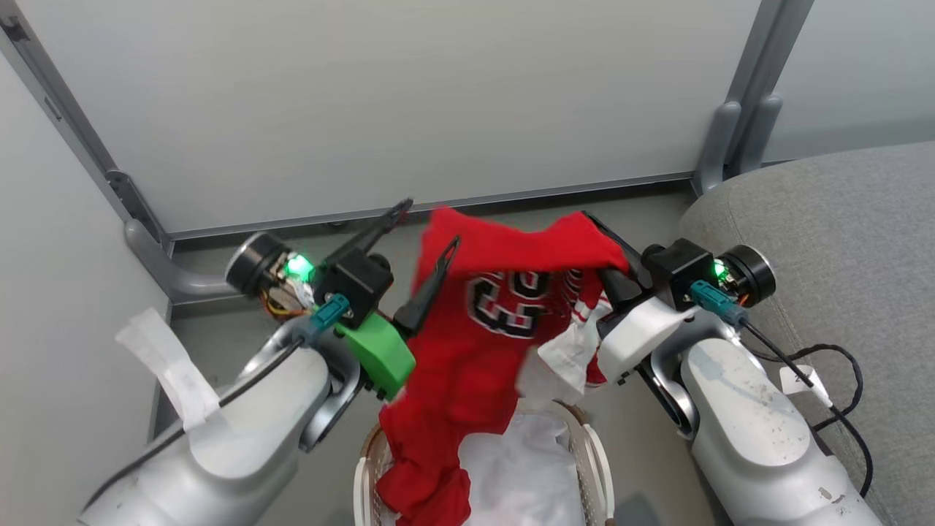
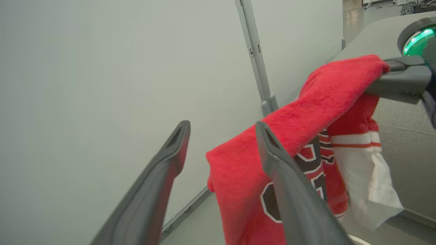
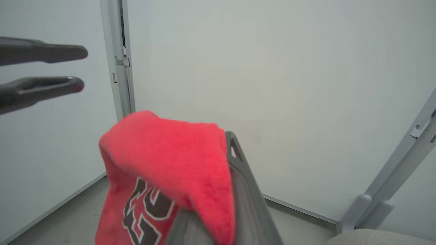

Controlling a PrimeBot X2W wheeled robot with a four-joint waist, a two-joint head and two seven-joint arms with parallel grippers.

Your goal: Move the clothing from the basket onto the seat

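Pale partition panels (image 1: 365, 109) on grey metal posts close off a corner of grey floor (image 1: 234, 343). The rounded corner of the grey woven sofa seat (image 1: 840, 241) fills the right of the head view. The white slotted laundry basket (image 1: 595, 453) stands on the floor between the two forearms, left of the seat.

The red number 23 jersey (image 1: 467, 351) hangs in the air above the basket, apart from the seat. Its upper right corner is pinched in the right gripper (image 1: 603, 252), whose fingers are pressed together on the cloth. The right wrist view shows the red fabric bunched over those fingers, with one dark finger (image 3: 238, 166) bare beside it. From that corner the top edge runs leftward and the body of the jersey sags down. Its lower end lies over the basket's left rim and against the white liner (image 1: 526, 467). A white-and-red striped part (image 1: 577, 343) dangles beneath the right gripper; whether it is a sleeve or a second garment I cannot tell.

The left gripper (image 1: 429, 225) is spread wide at the jersey's upper left corner and holds nothing. In the left wrist view bare wall shows between its two fingers, and so does the jersey's loose corner, the cloth running on behind the right-hand finger. In the head view that finger overlaps the jersey's left edge; whether it touches the fabric cannot be told.
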